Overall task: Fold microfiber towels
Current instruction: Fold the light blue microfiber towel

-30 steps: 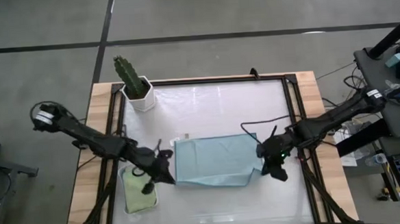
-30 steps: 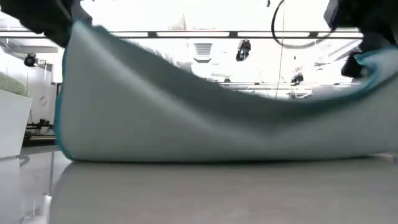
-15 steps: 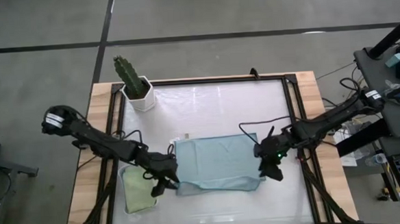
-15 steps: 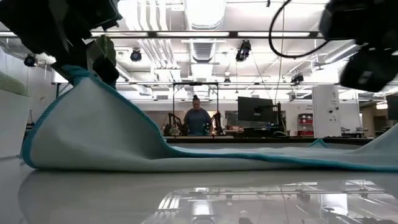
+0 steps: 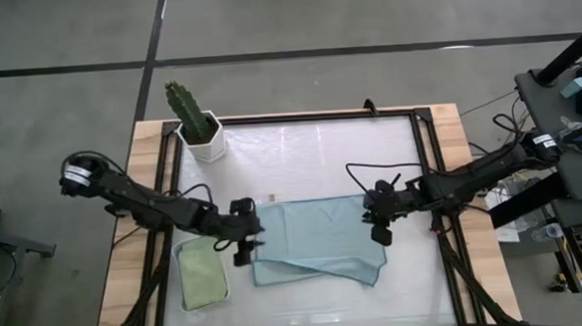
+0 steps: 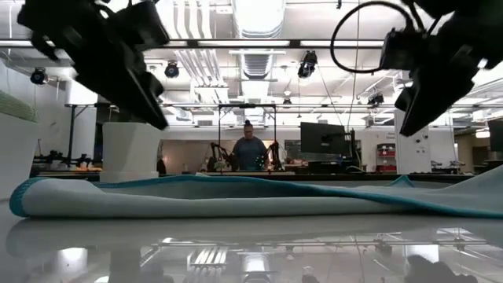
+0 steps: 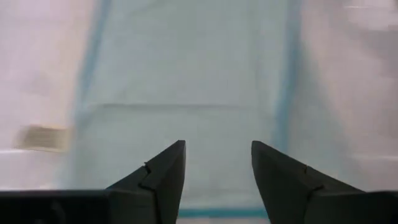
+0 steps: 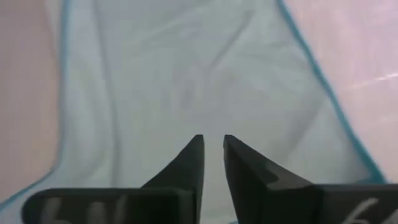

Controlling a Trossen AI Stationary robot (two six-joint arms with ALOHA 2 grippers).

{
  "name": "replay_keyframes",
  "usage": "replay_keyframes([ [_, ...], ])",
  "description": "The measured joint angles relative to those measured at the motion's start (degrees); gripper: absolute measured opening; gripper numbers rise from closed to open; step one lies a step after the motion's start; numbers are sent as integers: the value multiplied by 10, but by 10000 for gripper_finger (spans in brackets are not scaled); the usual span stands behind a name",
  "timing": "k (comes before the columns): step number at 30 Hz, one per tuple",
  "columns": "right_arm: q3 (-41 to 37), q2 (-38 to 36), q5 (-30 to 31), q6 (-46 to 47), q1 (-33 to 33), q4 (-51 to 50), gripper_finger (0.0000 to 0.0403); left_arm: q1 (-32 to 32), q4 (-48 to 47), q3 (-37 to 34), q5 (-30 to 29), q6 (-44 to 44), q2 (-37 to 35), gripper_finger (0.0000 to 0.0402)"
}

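Note:
A pale blue microfiber towel (image 5: 320,243) lies flat on the white table, folded over itself, with its teal-stitched edge (image 6: 236,182) showing in the low view. My left gripper (image 5: 246,253) hovers open just above the towel's left end (image 7: 199,74). My right gripper (image 5: 379,234) hovers above the towel's right end (image 8: 186,74), with only a narrow gap between its fingertips. In the low view both grippers hang clear above the cloth: the left gripper (image 6: 153,118) and the right gripper (image 6: 409,126). A sage green towel (image 5: 203,279) lies folded in the white tray (image 5: 184,246).
A cactus in a white pot (image 5: 207,144) stands at the far left corner. A small beige tag (image 5: 271,198) lies just beyond the towel. The dark frame rails (image 5: 426,176) run along the table's sides. Across the room stands a person (image 6: 249,149).
Both grippers held the blue towel's upper edge raised like a curtain. The right let go first, then the left. The edge has dropped and the towel now lies flat, folded over. Both grippers have drawn back toward the far edge and tipped further down.

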Motion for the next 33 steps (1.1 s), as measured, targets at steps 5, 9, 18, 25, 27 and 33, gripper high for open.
replay_keyframes([
  [5,-5,35,16,-4,-12,15,29,24,22,-1,-56,23,63,133],
  [9,-5,79,16,-15,-19,50,27,42,58,-2,-55,20,129,84],
  [18,-5,165,17,-35,-49,82,27,76,72,26,-56,18,206,6],
  [25,-3,216,16,-67,-82,124,27,106,65,29,-54,42,206,8],
  [27,-3,223,18,-78,-94,137,27,117,64,28,-55,50,205,8],
  [33,-4,220,48,-122,-135,146,27,155,60,27,-55,73,205,8],
])
